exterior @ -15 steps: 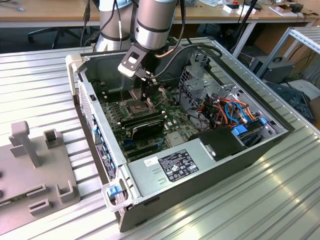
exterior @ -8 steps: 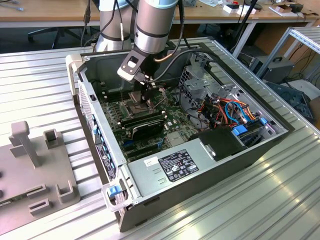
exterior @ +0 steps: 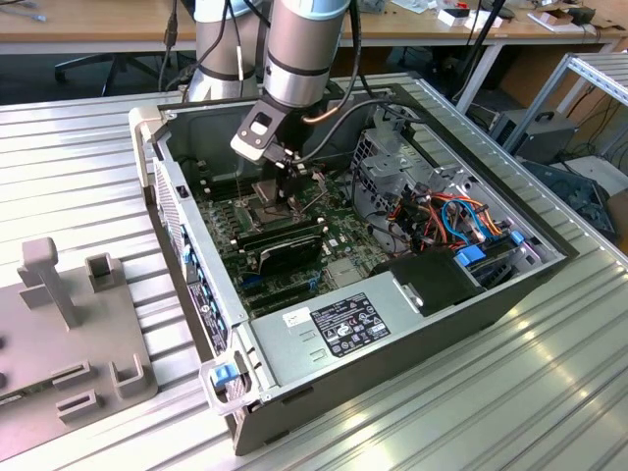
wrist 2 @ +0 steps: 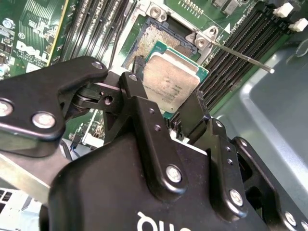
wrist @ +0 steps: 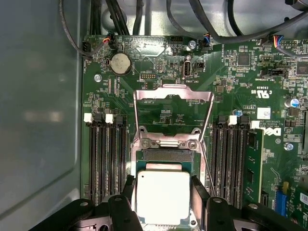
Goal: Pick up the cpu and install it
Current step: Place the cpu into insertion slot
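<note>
Gripper: black two-finger gripper (wrist: 163,198) (wrist 2: 163,94) (exterior: 285,184); fingers (wrist: 200,195) pinch the cpu on two opposite edges.
Cpu: small thin square cpu (wrist: 162,195) (wrist 2: 173,79) with a dull silvery-grey face and green rim, held over the socket; seated or not, cannot tell.
Socket: dark square socket (wrist 2: 156,36) with its hinged metal frame (wrist: 173,92) swung open.
Board: green motherboard (wrist: 240,82); long black memory slots (wrist: 108,159) flank the socket.
Surroundings: open grey metal computer case (exterior: 186,226) on a ribbed aluminium table (exterior: 78,137).

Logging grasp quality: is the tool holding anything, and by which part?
The cpu, clamped by the tool at two opposite side edges, over the socket.
</note>
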### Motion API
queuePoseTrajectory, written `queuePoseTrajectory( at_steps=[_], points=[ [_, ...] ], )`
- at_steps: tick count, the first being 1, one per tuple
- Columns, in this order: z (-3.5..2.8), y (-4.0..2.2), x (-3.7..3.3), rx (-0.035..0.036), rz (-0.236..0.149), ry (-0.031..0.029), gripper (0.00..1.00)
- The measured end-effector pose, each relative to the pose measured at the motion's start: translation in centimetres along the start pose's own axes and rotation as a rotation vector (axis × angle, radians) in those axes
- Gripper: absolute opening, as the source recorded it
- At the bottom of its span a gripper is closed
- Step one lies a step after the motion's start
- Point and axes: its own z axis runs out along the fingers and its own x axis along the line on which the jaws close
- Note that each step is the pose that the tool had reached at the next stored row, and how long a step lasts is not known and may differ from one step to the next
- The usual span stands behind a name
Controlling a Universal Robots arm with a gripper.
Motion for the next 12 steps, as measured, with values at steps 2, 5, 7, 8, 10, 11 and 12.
queuePoseTrajectory(
  at_steps=[2, 5, 7, 8, 10, 11, 12],
  points=[
    [0.42, 0.0, -0.01, 0.0001, -0.004, 0.0, 0.55],
    [0.43, -0.01, -0.02, 0.0003, -0.004, -0.0003, 0.55],
    [0.48, -0.01, -0.02, 0.0002, -0.004, -0.0001, 0.55],
    [0.48, -0.01, -0.02, 0.0002, -0.004, -0.0001, 0.55],
    [0.51, 0.0, -0.02, 0.0001, -0.004, 0.0, 0.55],
    [0.53, 0.0, -0.01, 0.0001, -0.004, 0.0002, 0.55],
    [0.55, 0.0, -0.02, 0.0002, -0.004, 0.0, 0.55]
  ],
)
